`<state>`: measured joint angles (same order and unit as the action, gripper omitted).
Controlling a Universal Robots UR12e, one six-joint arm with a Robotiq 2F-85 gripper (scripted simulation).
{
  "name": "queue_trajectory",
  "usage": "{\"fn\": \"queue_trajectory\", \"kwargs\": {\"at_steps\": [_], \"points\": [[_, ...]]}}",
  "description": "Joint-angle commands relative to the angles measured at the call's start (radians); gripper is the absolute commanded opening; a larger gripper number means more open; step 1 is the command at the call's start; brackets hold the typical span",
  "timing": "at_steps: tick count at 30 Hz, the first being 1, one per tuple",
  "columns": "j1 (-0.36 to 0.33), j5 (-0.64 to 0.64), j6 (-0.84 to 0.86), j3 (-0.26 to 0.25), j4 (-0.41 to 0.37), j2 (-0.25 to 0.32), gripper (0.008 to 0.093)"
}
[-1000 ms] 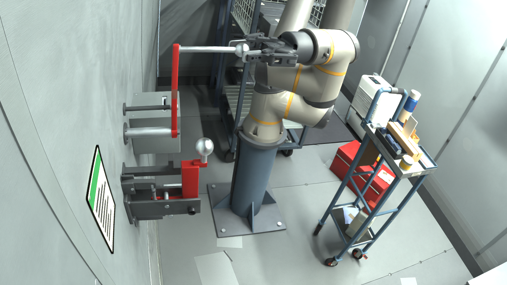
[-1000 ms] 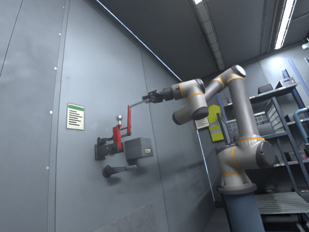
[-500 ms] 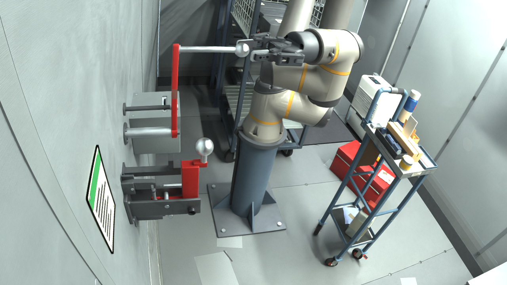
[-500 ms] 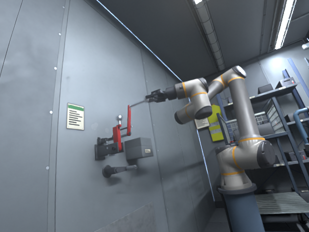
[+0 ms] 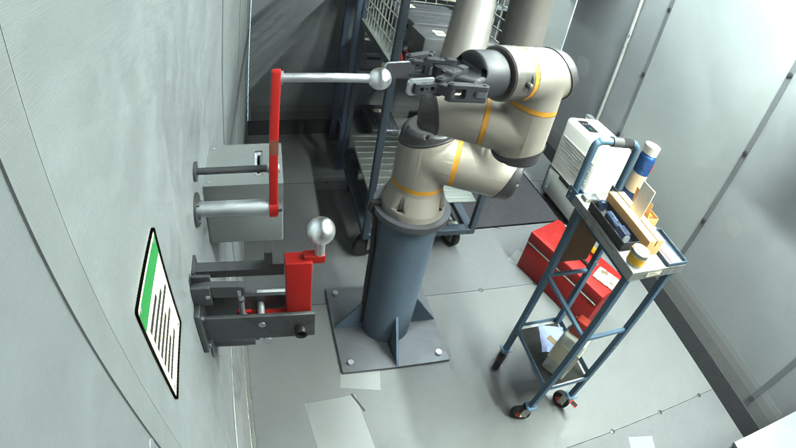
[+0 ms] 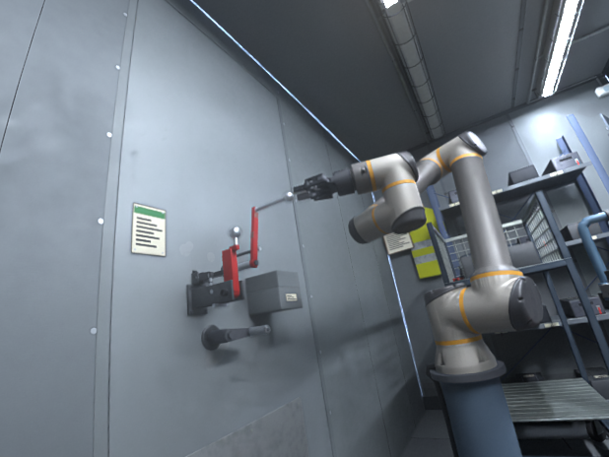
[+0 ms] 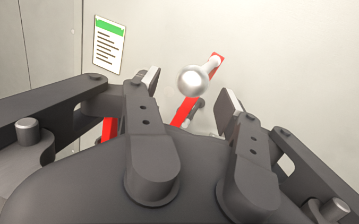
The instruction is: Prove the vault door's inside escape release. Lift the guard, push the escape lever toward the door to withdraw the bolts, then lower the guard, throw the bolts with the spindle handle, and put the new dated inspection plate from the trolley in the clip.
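Note:
The red guard point(image 5: 274, 142) stands raised on the vault door, and its steel rod ends in a ball knob point(image 5: 381, 78) point(image 7: 193, 80) pointing into the room. My gripper point(image 5: 411, 77) point(image 7: 189, 86) is open and empty just off that knob, drawn back from it. Below the guard, the red escape lever point(image 5: 299, 273) with its own steel ball point(image 5: 321, 229) stands on the dark bracket. The dark spindle handle point(image 6: 231, 334) sticks out of the door under the grey lock box point(image 6: 274, 291). The plate lies among items on the trolley tray point(image 5: 632, 234); I cannot single it out.
The vault door point(image 6: 197, 147) is right ahead of the gripper, with a green-topped notice point(image 7: 109, 44) on it. Shelving point(image 5: 384, 33) stands behind the arm. The blue trolley point(image 5: 579, 278) stands to the right, beside a red toolbox point(image 5: 562, 267). Paper sheets lie on the floor.

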<state>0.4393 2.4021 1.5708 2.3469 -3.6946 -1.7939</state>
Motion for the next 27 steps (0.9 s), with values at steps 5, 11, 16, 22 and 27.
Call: {"fn": "queue_trajectory", "kwargs": {"at_steps": [5,11,16,22,27], "points": [[-0.003,0.003,0.000,0.000,0.000,-0.001,0.0580],[-0.006,0.006,0.000,0.000,0.000,-0.002,0.0580],[-0.044,0.043,0.000,0.007,0.003,-0.011,0.0580],[-0.132,0.131,0.000,0.018,0.007,-0.026,0.0580],[-0.183,0.183,0.000,0.021,0.009,-0.031,0.0580]]}}
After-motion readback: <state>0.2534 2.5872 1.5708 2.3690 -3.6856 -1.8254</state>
